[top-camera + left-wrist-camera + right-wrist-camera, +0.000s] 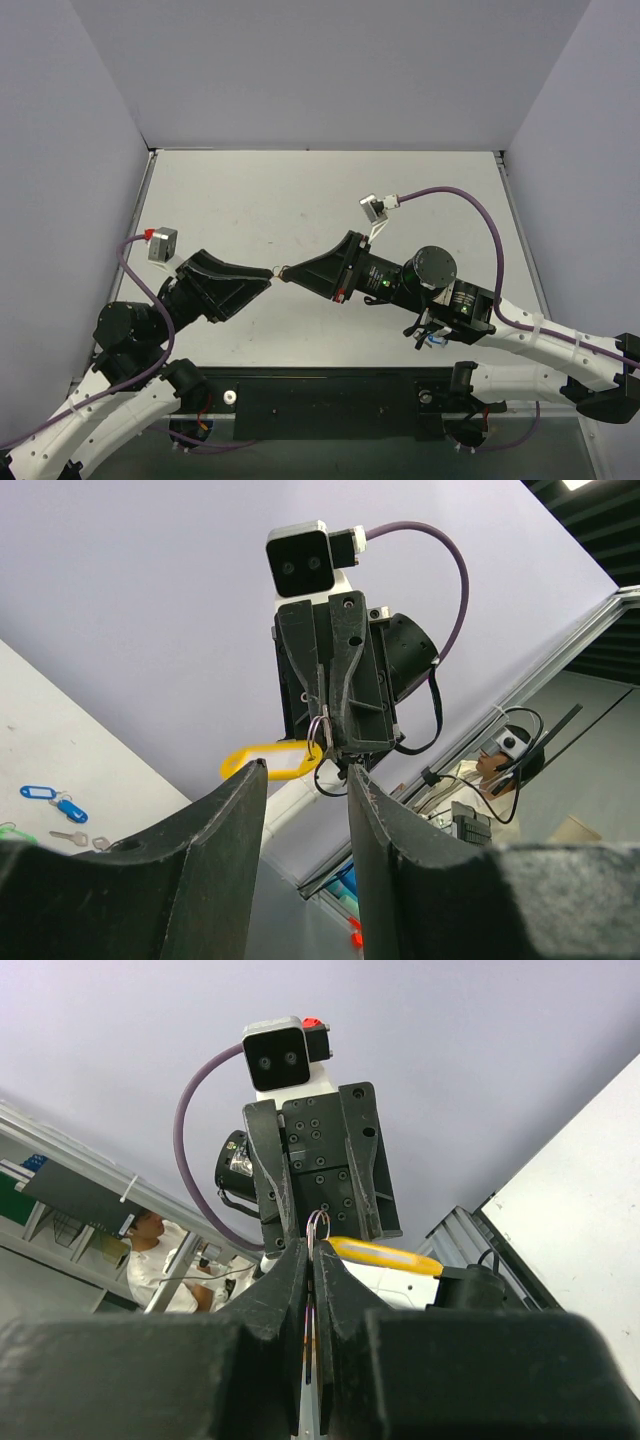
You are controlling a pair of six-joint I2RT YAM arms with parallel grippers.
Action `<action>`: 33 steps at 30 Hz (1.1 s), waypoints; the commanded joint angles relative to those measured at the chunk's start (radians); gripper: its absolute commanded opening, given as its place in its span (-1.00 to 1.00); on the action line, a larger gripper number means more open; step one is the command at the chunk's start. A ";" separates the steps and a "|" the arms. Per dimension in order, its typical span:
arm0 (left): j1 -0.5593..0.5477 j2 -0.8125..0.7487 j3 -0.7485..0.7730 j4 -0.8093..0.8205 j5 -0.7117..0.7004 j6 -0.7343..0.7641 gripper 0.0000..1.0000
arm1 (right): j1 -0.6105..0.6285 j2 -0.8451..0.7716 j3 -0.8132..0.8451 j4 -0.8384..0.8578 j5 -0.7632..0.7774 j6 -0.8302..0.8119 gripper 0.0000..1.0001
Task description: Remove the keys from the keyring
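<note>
The two grippers meet tip to tip in mid-air above the table. My right gripper [296,272] is shut on the thin silver keyring [318,1226], which sticks out past its fingertips. The ring also shows in the left wrist view [318,730] and the top view [283,271]. A yellow key [270,758] tag hangs on the ring, and it [385,1255] juts out sideways. My left gripper [305,778] is open, its tips just short of the ring. The yellow tag lies across one left fingertip [250,780]. I cannot tell if they touch.
On the white table at the left of the left wrist view lie blue key tags and a bare silver key [68,835]. Grey walls close the table [300,190] on three sides.
</note>
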 commanded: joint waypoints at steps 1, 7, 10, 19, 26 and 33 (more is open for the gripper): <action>-0.004 0.008 -0.007 0.104 0.016 -0.018 -0.05 | 0.009 -0.012 -0.002 0.080 -0.024 0.006 -1.00; -0.004 0.019 -0.007 0.132 0.031 -0.021 -0.06 | 0.009 -0.007 0.001 0.075 -0.024 0.006 -1.00; -0.004 0.027 -0.002 0.135 0.036 -0.018 -0.06 | 0.010 -0.004 0.000 0.070 -0.025 0.006 -1.00; -0.004 0.033 -0.010 0.150 0.046 -0.021 -0.24 | 0.010 0.004 0.006 0.060 -0.030 0.006 -1.00; -0.004 0.044 -0.009 0.158 0.053 -0.021 -0.56 | 0.010 0.017 0.010 0.049 -0.034 0.004 -1.00; -0.004 0.035 -0.019 0.156 0.062 -0.012 -1.00 | 0.010 0.019 0.010 0.021 -0.031 -0.005 -1.00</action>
